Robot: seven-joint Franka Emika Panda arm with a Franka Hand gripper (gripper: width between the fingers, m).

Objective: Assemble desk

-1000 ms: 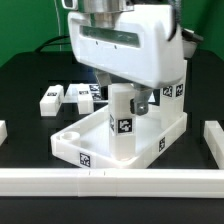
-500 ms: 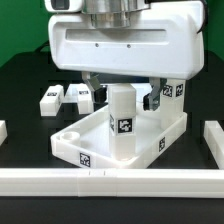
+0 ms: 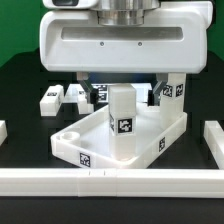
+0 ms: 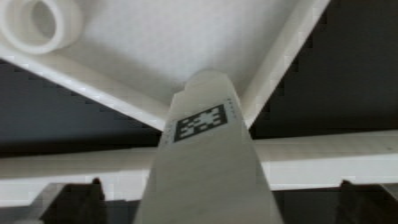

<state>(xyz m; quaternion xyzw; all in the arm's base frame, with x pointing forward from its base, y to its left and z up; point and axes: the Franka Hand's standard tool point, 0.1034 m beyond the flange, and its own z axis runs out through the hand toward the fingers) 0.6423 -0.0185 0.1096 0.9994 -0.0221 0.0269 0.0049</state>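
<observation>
The white desk top (image 3: 80, 150) lies as a rimmed tray on the black table. One white square leg (image 3: 122, 125) with a tag stands upright in it, near the front. A second tagged leg (image 3: 172, 94) stands at its far right corner. My gripper (image 3: 121, 84) hangs open just above the upright leg, and its big white hand fills the top of the exterior view. In the wrist view that leg (image 4: 210, 160) rises between my fingertips (image 4: 75, 200), with dark gaps on both sides, above the tray floor (image 4: 214, 50). Nothing is held.
Two loose tagged legs (image 3: 50, 100) (image 3: 78, 95) (image 3: 100, 95) lie behind the tray at the exterior view's left. A long white rail (image 3: 110, 180) runs along the front, with short white pieces at both sides (image 3: 212, 135). A round recess (image 4: 39, 25) marks one tray corner.
The hand has turned in place above the upright leg, and it looms larger now. The jaws stay wide. The leg stands where it was.
</observation>
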